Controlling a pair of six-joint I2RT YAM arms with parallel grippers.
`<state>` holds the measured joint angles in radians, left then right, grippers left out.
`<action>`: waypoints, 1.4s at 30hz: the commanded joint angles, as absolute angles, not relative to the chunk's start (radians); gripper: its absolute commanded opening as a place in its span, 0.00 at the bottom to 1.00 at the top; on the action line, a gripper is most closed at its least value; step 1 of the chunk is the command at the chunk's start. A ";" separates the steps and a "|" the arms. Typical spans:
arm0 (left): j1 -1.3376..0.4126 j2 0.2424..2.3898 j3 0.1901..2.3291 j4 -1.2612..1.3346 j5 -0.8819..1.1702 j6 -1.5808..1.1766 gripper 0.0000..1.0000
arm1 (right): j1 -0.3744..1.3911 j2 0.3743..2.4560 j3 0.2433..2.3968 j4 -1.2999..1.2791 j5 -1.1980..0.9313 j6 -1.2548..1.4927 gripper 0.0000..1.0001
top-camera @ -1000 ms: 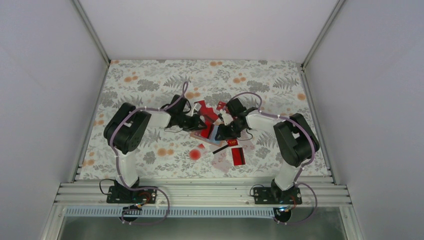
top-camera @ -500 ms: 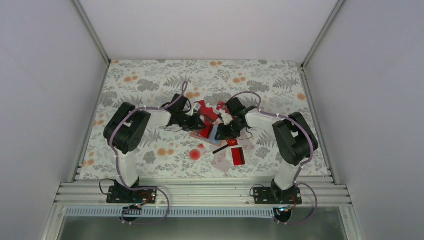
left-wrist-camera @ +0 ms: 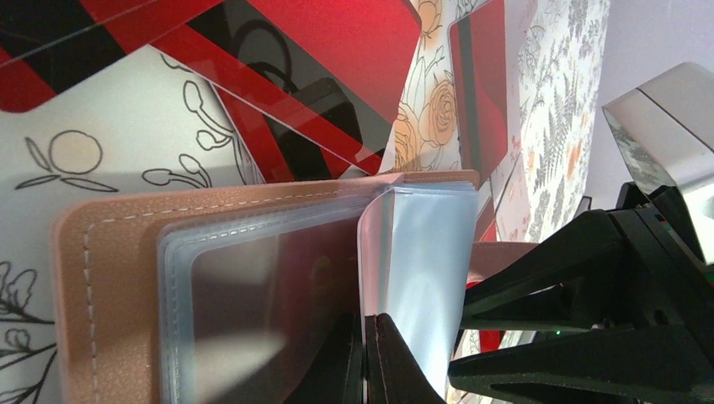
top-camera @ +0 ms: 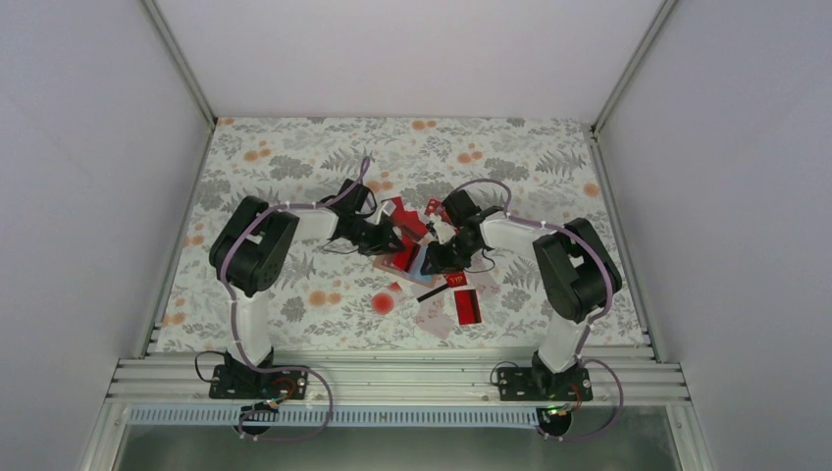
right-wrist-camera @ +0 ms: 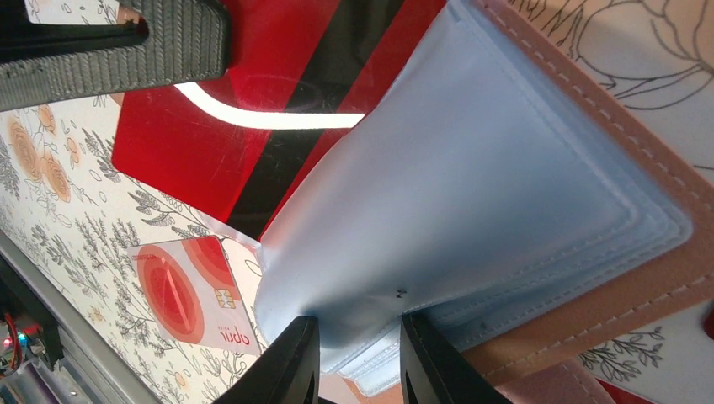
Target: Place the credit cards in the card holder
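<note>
The tan card holder lies open mid-table between both grippers, its stitched leather cover under pale blue sleeves. My left gripper is shut on one thin sleeve page, which stands up on edge. My right gripper is part open at the edge of the bulging sleeve bundle. Glossy red credit cards with black stripes lie just beyond the holder, one partly under the sleeves. A pale card with orange circles and a chip lies flat beside it. More red cards sit nearer the bases.
The floral tablecloth covers the table, with a round red spot near the cards. White walls stand on three sides, and the aluminium rail with the arm bases runs along the near edge. The two grippers work almost touching.
The left arm has crept a little to the right, toward the holder. Both grippers look the same and the cards lie where they were.
</note>
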<state>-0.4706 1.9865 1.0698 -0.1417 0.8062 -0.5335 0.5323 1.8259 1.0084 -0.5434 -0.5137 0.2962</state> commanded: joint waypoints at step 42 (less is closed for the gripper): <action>-0.484 2.205 1.189 -0.238 1.126 -0.327 0.02 | 0.532 2.031 0.953 -0.580 -0.218 0.271 0.28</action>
<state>-0.4370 2.1479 1.1896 -0.2092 1.0904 -0.3332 0.5312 1.8530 1.0332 -0.5583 -0.5297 0.2863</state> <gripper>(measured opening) 0.026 0.273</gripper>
